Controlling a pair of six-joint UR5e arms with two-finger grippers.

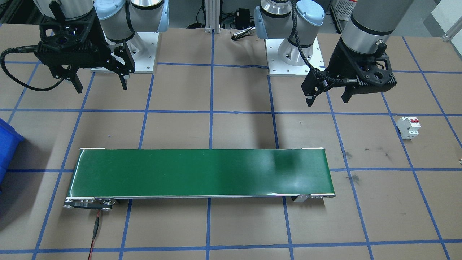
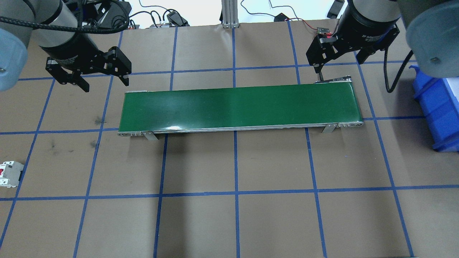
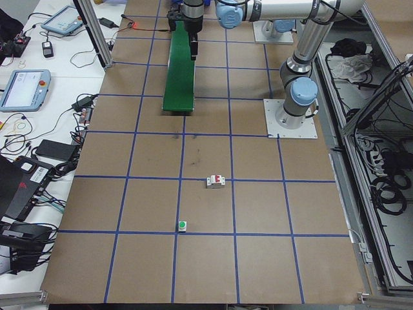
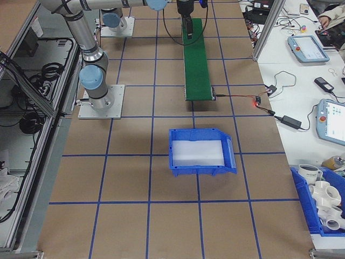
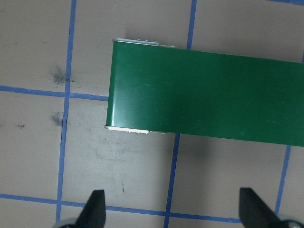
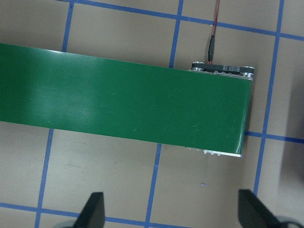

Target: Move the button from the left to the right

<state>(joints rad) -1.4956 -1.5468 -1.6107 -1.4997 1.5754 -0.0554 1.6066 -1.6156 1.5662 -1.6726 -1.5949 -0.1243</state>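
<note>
The button, a green round cap on a light base, stands alone on the brown table far from both arms; only the exterior left view shows it. My left gripper hangs open and empty above the table beside the left end of the green belt. Above the belt's other end my right gripper is open and empty too. Each wrist view shows spread fingertips over a belt end.
A white circuit breaker with red switches lies on the table between the belt and the button. A blue bin sits off the belt's right end. A red wire leads into the belt motor.
</note>
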